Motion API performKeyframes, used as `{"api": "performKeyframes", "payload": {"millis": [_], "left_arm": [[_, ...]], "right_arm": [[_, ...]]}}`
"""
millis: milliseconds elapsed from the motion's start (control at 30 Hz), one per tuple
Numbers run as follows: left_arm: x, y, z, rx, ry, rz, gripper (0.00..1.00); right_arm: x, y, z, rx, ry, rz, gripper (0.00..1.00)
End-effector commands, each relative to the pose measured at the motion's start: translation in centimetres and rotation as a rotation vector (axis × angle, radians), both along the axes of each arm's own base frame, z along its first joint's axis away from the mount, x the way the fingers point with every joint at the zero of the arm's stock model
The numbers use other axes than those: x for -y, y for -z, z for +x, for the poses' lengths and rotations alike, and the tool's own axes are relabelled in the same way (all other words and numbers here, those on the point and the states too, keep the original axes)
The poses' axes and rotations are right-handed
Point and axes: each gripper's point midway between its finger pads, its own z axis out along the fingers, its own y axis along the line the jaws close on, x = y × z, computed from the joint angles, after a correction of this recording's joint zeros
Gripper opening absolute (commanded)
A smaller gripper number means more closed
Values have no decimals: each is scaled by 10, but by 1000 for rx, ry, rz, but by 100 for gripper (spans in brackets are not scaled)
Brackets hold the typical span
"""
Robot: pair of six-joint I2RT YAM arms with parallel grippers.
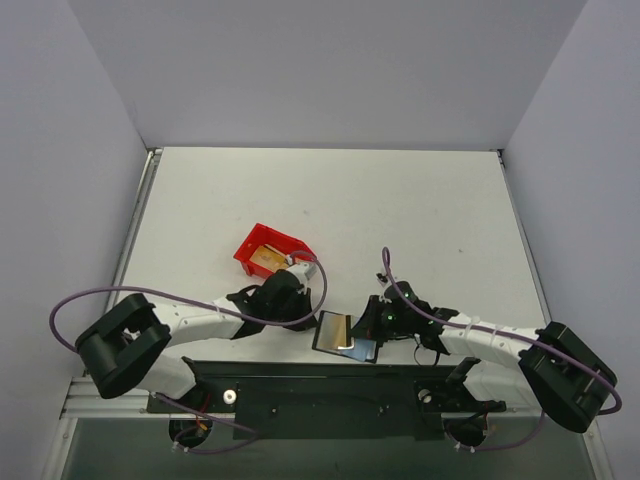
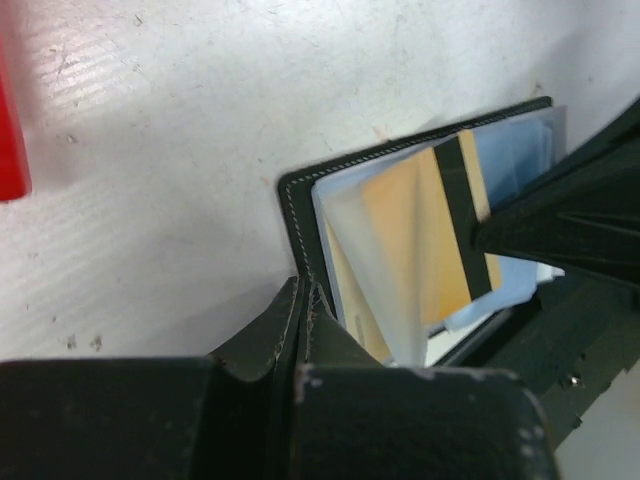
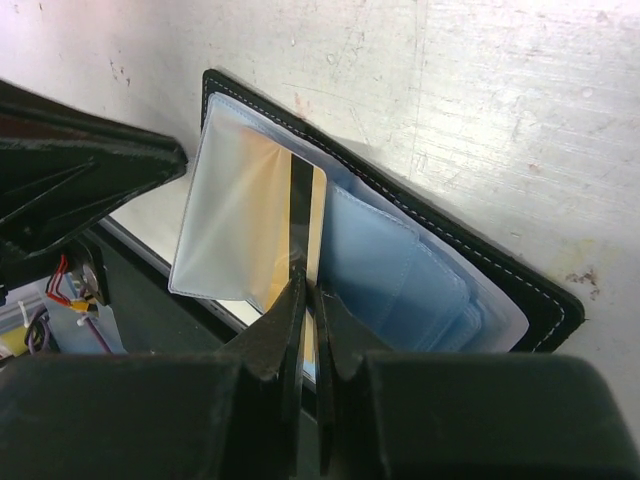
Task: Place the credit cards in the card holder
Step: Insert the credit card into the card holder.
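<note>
– Right gripper sits closest in its own wrist view. What are its fingers doing?
– They are pressed together on a credit card, gold with a dark stripe, pinched at its near edge. The card's far part lies under a clear sleeve of the card holder.
– Where is the card holder?
– It lies open, pale blue inside up, on the table near the front edge, between the two arms.
– And the Left gripper?
– Closed as well, but on nothing, next to the holder's stitched black edge at a corner, just beside the sleeve.
– Any more cards?
– Yes, other credit cards lie in a red bin farther back and to the left, apart from the holder.
</note>
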Motion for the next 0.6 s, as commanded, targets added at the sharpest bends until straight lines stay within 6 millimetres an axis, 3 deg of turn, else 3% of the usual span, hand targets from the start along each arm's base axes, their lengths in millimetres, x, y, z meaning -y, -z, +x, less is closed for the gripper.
{"api": "performKeyframes", "payload": {"millis": [0,233,567], "left_arm": [[1,-40,6,79,-39,-71,0],[17,-90,14,174,2,-187,0],[46,-54,-8,87,135,-161,0]], "right_arm": [[-3,-2,4,8,-31,-18,0],[-3,-2,5,6,-42,-28,0],[-4,-1,5,-1,-47,-33,0]]}}
